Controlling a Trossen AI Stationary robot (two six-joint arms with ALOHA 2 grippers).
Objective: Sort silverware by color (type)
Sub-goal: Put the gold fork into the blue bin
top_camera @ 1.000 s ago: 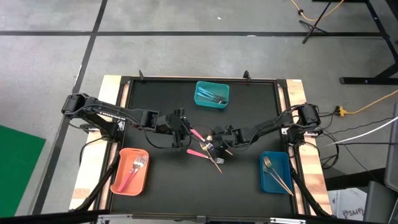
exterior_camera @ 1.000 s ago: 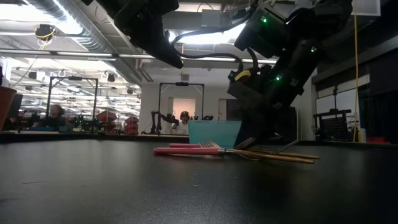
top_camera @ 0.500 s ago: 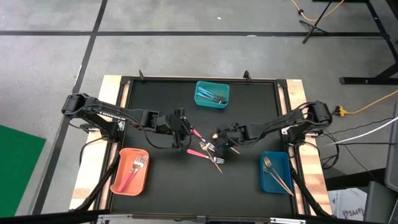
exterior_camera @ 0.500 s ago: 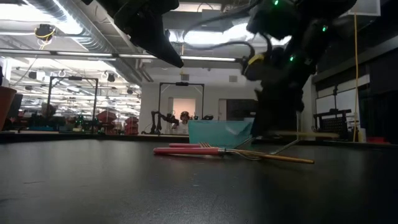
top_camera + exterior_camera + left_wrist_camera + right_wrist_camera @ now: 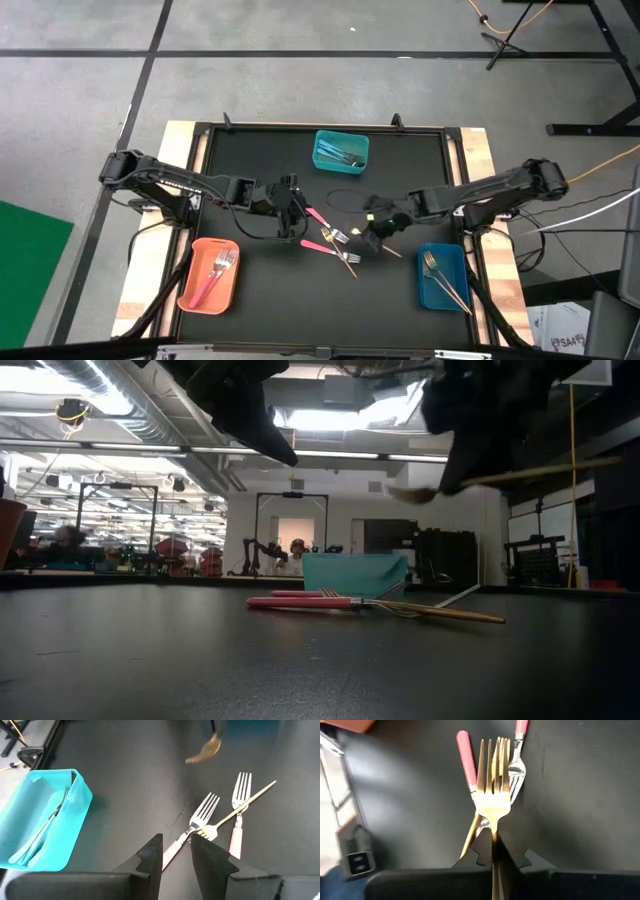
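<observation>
The right gripper (image 5: 378, 232) is clamped shut on a gold fork (image 5: 492, 785), holding it by the handle with the tines sticking out ahead of the fingers. In the low view that fork (image 5: 520, 472) hangs level in the air, well clear of the black table (image 5: 260, 300). From above, the gripper sits right of the table's middle, near the blue bin (image 5: 442, 276).

The left gripper (image 5: 297, 213) hovers just left of the middle, its fingers (image 5: 152, 852) parted with a narrow gap and nothing between them. It is above the small pile left on the table: two pink forks (image 5: 197, 822), whose heads lie near each other, and a thin gold utensil (image 5: 240, 807) lying across them, touching both.

The middle of the table's front is bare, and so is the strip between the pile and the teal bin (image 5: 341, 152) at the far edge.

The teal bin holds a few light-blue utensils (image 5: 42, 832). The orange bin (image 5: 208, 275) at the front left holds pink forks (image 5: 213, 272). The blue bin at the front right holds gold utensils (image 5: 440, 275).
</observation>
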